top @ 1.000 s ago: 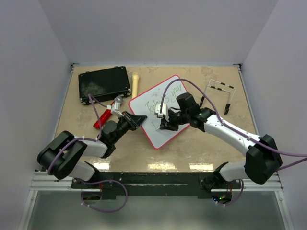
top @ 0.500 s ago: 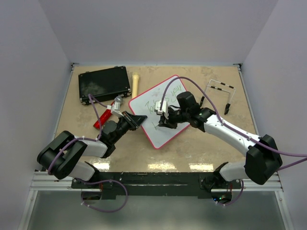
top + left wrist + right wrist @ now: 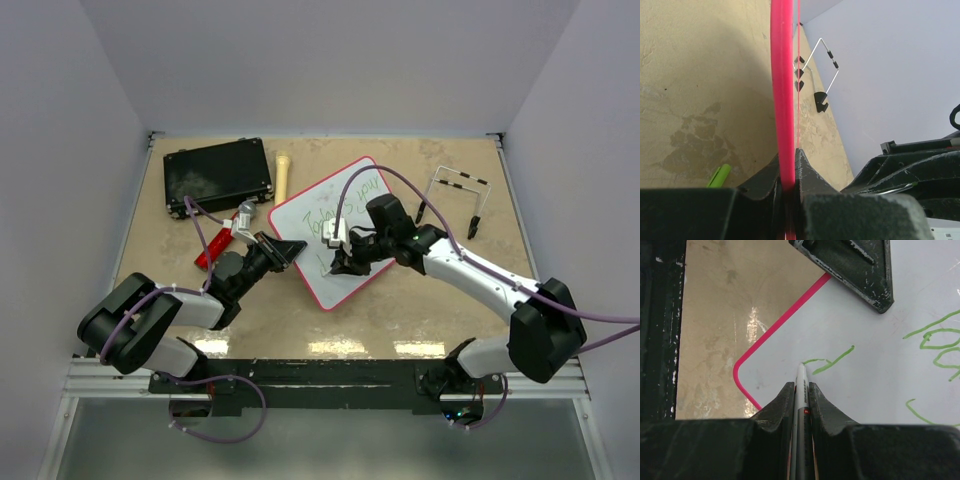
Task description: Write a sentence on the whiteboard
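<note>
Left gripper (image 3: 288, 250) clamped on the whiteboard (image 3: 300, 210) rim, right gripper (image 3: 800, 390) pinching a marker (image 3: 801, 375), its tip touching the green sentence (image 3: 835, 358)

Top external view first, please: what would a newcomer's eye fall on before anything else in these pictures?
The pink-rimmed whiteboard is held askew above the middle of the table, with green cursive writing across it. The right tool grips a marker whose tip appears to touch the board near a rounded corner, beside a green stroke. The left tool clamps the board's rim at its near left edge.
</note>
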Motion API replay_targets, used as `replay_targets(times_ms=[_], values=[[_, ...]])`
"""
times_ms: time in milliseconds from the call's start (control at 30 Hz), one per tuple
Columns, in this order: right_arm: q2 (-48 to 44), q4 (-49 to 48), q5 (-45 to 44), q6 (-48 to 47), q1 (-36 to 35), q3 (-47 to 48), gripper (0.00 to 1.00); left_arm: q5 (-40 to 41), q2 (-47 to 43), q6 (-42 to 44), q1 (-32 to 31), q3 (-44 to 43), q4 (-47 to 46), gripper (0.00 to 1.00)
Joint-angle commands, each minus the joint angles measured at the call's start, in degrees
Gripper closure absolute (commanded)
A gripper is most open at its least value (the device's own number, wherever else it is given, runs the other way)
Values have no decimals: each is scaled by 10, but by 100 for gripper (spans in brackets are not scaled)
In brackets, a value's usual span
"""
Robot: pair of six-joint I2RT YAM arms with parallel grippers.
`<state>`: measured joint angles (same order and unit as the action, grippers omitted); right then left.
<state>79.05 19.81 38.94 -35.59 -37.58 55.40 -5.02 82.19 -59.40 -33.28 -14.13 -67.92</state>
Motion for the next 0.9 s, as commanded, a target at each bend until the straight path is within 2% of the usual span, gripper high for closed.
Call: replay_targets(times_ms=[0, 500, 667, 867], values=[[8, 37, 7, -33, -5, 21, 100, -13, -8, 9, 0, -3, -65, 100], [-27, -51, -92, 40, -3, 13, 100, -16, -4, 10, 0, -7, -64, 100], [-21, -39, -78, 30, -4, 13, 100, -17, 1, 10, 1, -9, -65, 100], [-16, 22, -48, -17, -4, 12, 100, -18, 1, 10, 1, -8, -67, 100]])
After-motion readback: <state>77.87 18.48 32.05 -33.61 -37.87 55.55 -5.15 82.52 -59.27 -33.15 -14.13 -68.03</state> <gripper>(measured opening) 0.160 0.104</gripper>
